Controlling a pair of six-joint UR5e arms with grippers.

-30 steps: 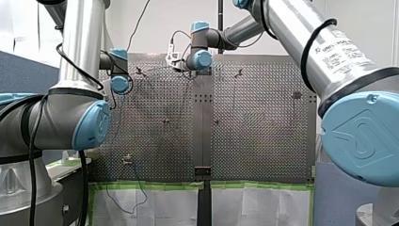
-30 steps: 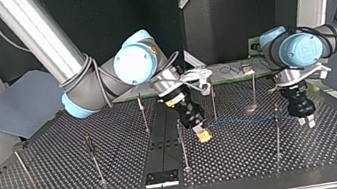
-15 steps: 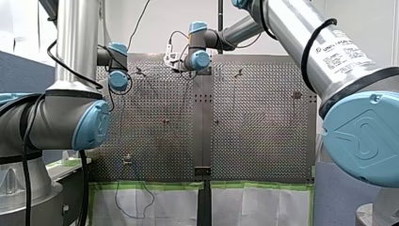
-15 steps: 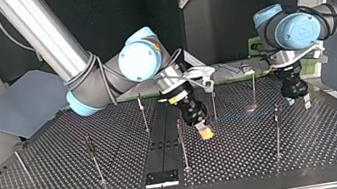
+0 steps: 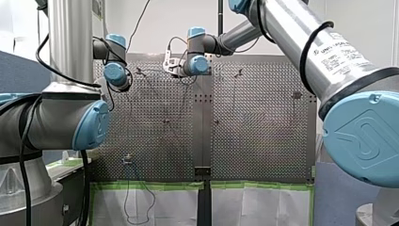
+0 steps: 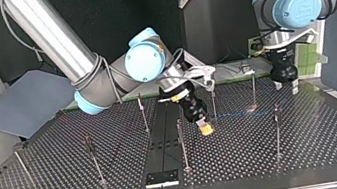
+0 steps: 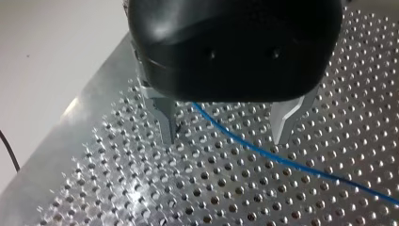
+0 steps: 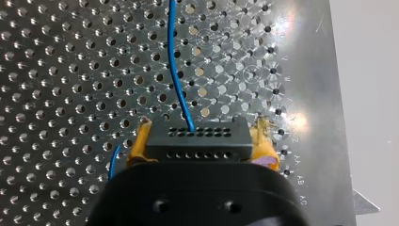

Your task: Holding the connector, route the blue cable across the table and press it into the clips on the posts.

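My right gripper (image 6: 205, 128) has yellow pads and is shut on a black connector (image 8: 197, 138), tilted down over the table's middle. A thin blue cable (image 8: 175, 70) leaves the connector and runs ahead of it. In the top view the cable (image 6: 240, 116) stretches to a post (image 6: 276, 131) at the right. My left gripper (image 6: 287, 87) hangs above and behind that post, its metal fingers (image 7: 165, 120) open and holding nothing. In the left wrist view the cable (image 7: 263, 153) lies on the perforated plate below the open left gripper (image 7: 225, 140).
Several thin posts stand on the perforated table (image 6: 317, 153), among them one beside the right gripper (image 6: 182, 143) and others further back (image 6: 143, 113) (image 6: 254, 89). A dark loop of cable (image 5: 136, 207) hangs over the table's near edge in the front view.
My left gripper has opened off the cable and risen up and back from the post. My right gripper with the connector has shifted slightly.
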